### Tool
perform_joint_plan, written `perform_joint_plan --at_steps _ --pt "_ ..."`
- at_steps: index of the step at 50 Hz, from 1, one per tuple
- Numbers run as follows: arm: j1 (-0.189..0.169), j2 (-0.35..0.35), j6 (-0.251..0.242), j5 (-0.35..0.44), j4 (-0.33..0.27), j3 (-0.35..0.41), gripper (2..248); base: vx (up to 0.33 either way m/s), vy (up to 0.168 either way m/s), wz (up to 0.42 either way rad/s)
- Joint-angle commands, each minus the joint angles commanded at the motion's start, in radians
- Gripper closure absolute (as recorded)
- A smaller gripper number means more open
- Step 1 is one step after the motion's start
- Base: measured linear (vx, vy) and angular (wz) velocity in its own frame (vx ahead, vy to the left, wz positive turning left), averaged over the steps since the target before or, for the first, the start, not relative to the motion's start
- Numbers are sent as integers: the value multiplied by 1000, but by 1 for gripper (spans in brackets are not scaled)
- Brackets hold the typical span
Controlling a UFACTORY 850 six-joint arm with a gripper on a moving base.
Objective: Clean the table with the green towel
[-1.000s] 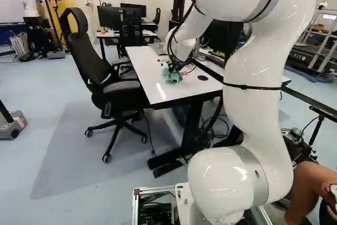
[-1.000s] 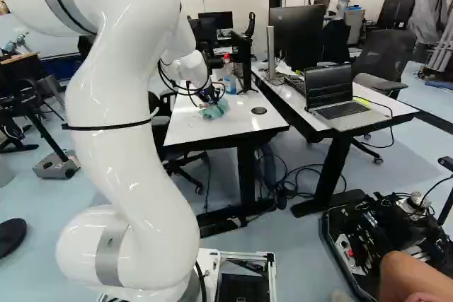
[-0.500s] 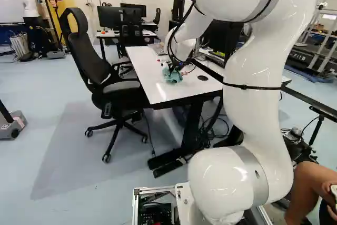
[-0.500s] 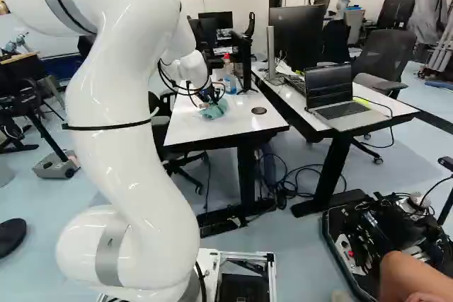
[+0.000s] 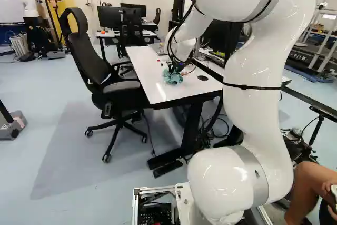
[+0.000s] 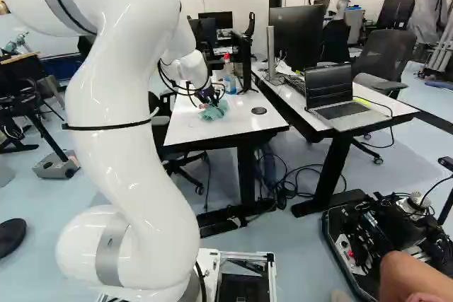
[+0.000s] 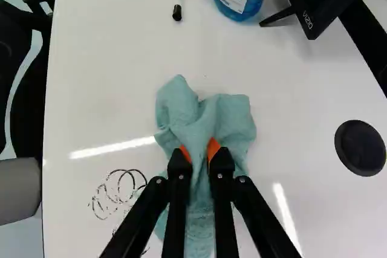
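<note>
Only a slight shift of the towel is seen since the last views, with a fold pinched by the tool. It lies bunched on the tabletop beside black scribbles, so wiping seems barely advanced.

The green towel is lying bunched and creased on the table; the table's glossy white top is bearing looping black scribbles beside the towel.
</note>
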Motion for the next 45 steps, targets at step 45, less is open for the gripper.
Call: perform_joint_plan --at_steps 45 --pt "0 0 0 -77 0 0 204 0 0 0"
